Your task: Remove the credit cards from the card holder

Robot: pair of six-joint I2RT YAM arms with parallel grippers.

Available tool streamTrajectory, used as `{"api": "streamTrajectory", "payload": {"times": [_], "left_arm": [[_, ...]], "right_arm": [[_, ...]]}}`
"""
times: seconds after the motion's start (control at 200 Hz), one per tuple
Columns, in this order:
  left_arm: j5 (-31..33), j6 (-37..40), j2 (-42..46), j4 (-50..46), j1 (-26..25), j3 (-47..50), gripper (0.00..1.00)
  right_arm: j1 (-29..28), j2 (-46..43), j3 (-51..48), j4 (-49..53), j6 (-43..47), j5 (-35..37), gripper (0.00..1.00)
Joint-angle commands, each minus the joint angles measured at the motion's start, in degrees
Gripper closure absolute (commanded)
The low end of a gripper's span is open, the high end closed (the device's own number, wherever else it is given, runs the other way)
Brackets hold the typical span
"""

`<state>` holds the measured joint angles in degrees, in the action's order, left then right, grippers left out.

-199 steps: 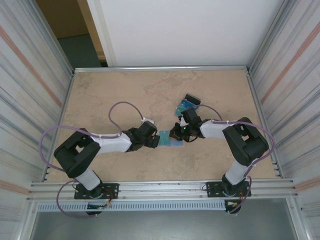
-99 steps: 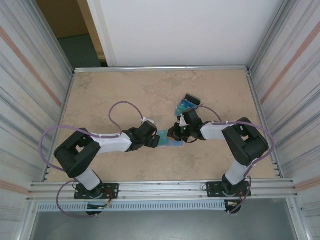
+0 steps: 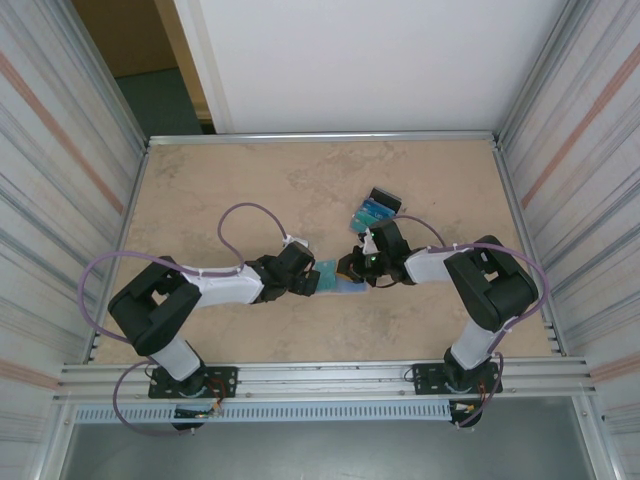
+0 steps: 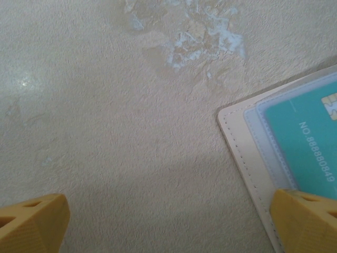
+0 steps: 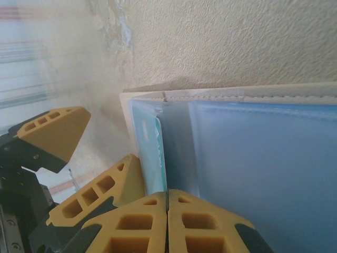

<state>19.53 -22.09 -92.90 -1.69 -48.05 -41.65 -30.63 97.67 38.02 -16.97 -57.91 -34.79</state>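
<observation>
Card holder (image 4: 247, 158), teal card (image 4: 305, 142) possibly between right fingers (image 5: 205, 221).

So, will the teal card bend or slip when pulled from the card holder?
The teal card looks flat and straight-edged, so probably stiff. Its smooth face inside the clear sleeve may slip easily. The card holder looks thin and light, so it could drag along unless pinned.

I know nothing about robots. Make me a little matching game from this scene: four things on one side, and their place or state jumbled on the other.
Things:
1. left jaws
2. right jaws
3. teal card
4. loose cards

Place or state:
A. closed
B. inside the wallet
C. wide open
D. on the table, outside the wallet

Pairs: 1-C, 2-A, 3-B, 4-D
</observation>
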Motion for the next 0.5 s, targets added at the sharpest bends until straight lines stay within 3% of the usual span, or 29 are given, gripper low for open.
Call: {"api": "streamTrajectory", "payload": {"times": [0.0,0.496], "left_arm": [[1.34,0.47,-2.02,-4.22,-0.37,0.44,0.01],[1.29,0.13,2.09,-5.49,-0.32,-2.00,0.01]], "right_arm": [[0.62,0.25,-0.64,-1.64,-0.89,-1.38,0.93],[0.66,0.33,0.83,4.40,3.86,0.43,0.96]]}}
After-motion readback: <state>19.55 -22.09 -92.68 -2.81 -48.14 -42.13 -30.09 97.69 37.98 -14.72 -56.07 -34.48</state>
